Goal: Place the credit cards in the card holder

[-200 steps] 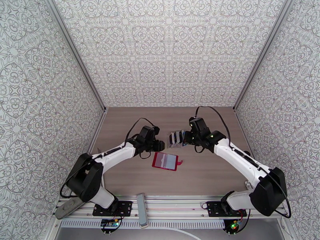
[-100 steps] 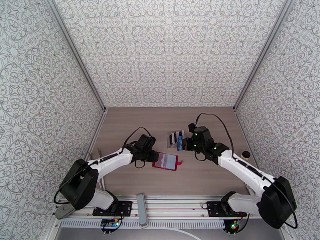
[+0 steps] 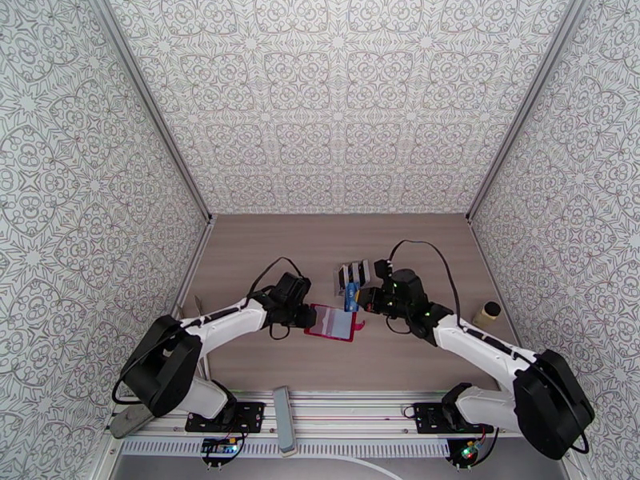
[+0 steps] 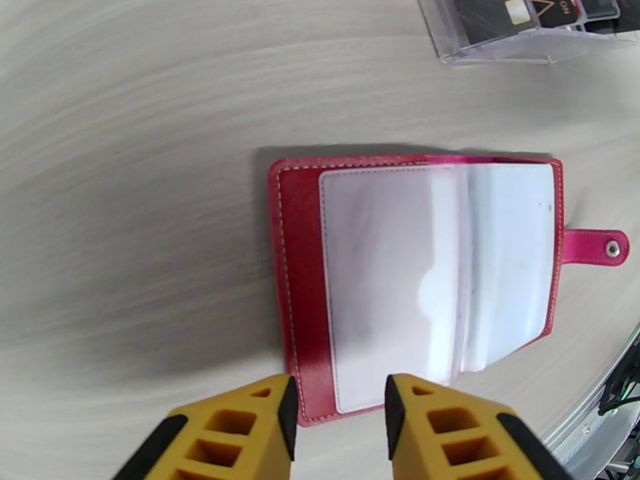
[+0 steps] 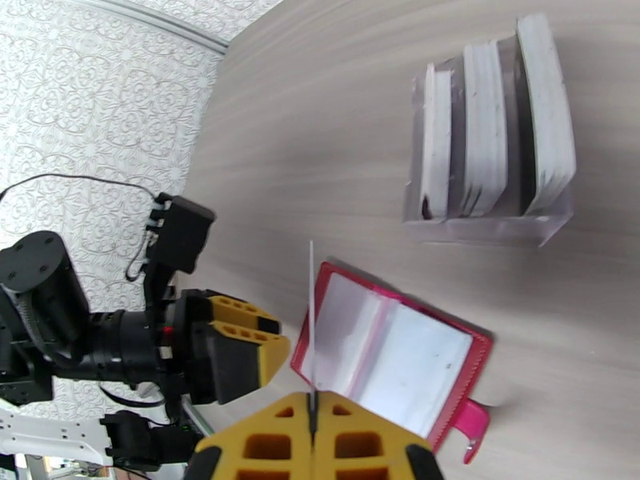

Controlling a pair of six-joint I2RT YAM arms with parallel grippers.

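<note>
Right pincer [image 5: 311, 400] clamps one credit card [image 3: 350, 296], likely stiff and slick, by an edge; left pincer [image 4: 338, 390], jaws apart, sits at the floppy card holder [image 4: 300, 258]'s edge.

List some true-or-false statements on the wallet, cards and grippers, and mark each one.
1. The wallet lies open on the table. True.
2. The right gripper is empty. False: it is shut on a card, held on edge above the wallet.
3. The left gripper is open at the wallet's edge. True.
4. The cards in the clear stand lie flat. False: they stand on edge in three stacks.
</note>
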